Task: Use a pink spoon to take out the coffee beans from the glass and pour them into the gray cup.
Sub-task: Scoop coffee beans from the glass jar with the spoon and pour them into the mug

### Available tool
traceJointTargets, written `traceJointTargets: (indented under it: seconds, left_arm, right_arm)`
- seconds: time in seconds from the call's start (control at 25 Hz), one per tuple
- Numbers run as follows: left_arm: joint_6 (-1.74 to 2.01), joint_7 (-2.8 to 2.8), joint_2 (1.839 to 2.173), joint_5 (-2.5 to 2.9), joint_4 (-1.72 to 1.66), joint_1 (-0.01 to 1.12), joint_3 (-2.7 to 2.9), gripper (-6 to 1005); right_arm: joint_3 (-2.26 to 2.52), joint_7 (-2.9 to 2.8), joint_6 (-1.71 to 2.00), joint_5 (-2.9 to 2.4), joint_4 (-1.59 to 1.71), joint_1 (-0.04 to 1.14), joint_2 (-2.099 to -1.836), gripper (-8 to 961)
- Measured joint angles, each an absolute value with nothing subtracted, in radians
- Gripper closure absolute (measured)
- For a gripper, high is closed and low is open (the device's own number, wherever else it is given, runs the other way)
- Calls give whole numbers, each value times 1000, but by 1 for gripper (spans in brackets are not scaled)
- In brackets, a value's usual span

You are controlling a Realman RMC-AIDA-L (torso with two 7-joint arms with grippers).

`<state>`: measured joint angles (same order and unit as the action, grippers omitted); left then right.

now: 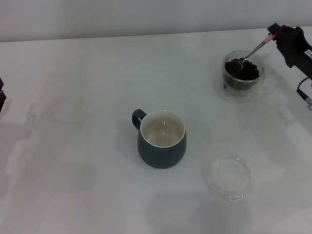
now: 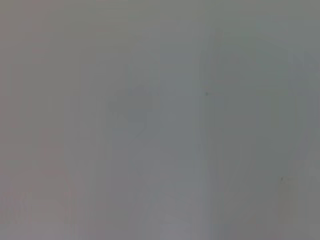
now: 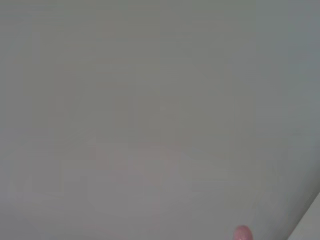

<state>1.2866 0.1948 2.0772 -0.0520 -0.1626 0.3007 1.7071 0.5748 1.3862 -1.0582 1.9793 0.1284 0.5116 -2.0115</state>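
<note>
My right jaws (image 1: 276,33) hung at the far right edge of the surface (image 1: 73,146), clamped on the pink spoon (image 1: 254,49), which slanted down into the coffee beans (image 1: 242,69) in the glass (image 1: 243,75) just below. Bare surface lay open between there and the gray cup (image 1: 162,139), well apart toward the middle, with a clear saucer (image 1: 229,177) beside it. My left jaws (image 1: 1,95) barely showed at the opposite edge, and I could not tell their state.

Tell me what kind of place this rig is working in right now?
Probably a lab or test bench, not a kitchen: a bare white table against a plain wall, with only staged props: the gray cup, the glass of coffee beans, and a clear saucer.
</note>
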Motion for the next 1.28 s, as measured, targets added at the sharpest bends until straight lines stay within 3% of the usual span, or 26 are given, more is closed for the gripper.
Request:
traceJointTargets:
  seconds: [1.28]
  left_arm:
    - [1285,195,2082,-49,-162,286,1721,407]
  right_arm:
    - [764,1411,-1246,1965,-3,576,-2028,809]
